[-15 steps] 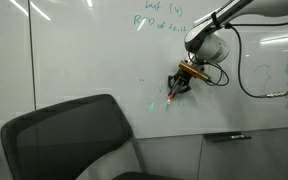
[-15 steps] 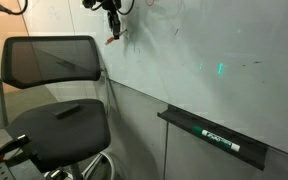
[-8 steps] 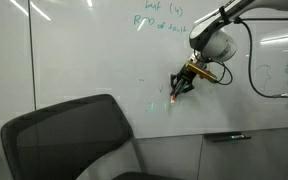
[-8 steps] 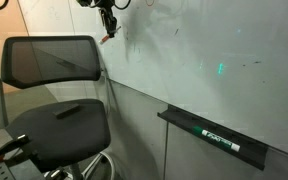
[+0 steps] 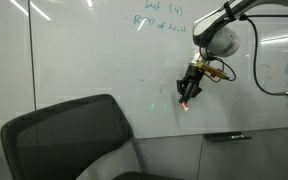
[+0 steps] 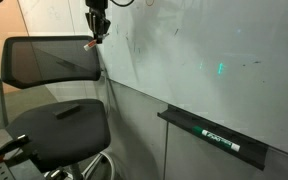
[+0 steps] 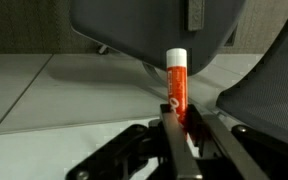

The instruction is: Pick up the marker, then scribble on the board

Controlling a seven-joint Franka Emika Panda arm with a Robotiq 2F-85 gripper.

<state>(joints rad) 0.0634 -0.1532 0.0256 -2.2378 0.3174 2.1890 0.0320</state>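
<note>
Clamped on the marker, the claw (image 5: 190, 86) hangs in front of the board, its two fingers closed narrow on the stick's lower body, as the wrist view (image 7: 179, 122) shows plainly.

Board (image 5: 84, 60): glossy white, with faint green writing near the top and a dark upright seam. The patch around the claw is nearly bare, so there is room for a scribble.

Chair (image 5: 64, 135): its black mesh back stands below the claw and to one side, near the board. In an exterior view (image 6: 52, 62) the claw (image 6: 96, 27) sits just above its top edge.

Tray (image 6: 214, 135): it is fixed low on the board, well apart from the claw.

Marker (image 7: 176, 80): it is short and reddish, and its pale end points aslant from the fingers, away from the board. In an exterior view the tip (image 5: 186, 103) lies clear of the board's surface.

The step in hand looks like the scribble itself. To do it well, press the tip in only lightly, because a hard push may drive the stick back through the fingers. Keep the strokes short and parallel to the board. Stay on the bare patch and above the chair back.
</note>
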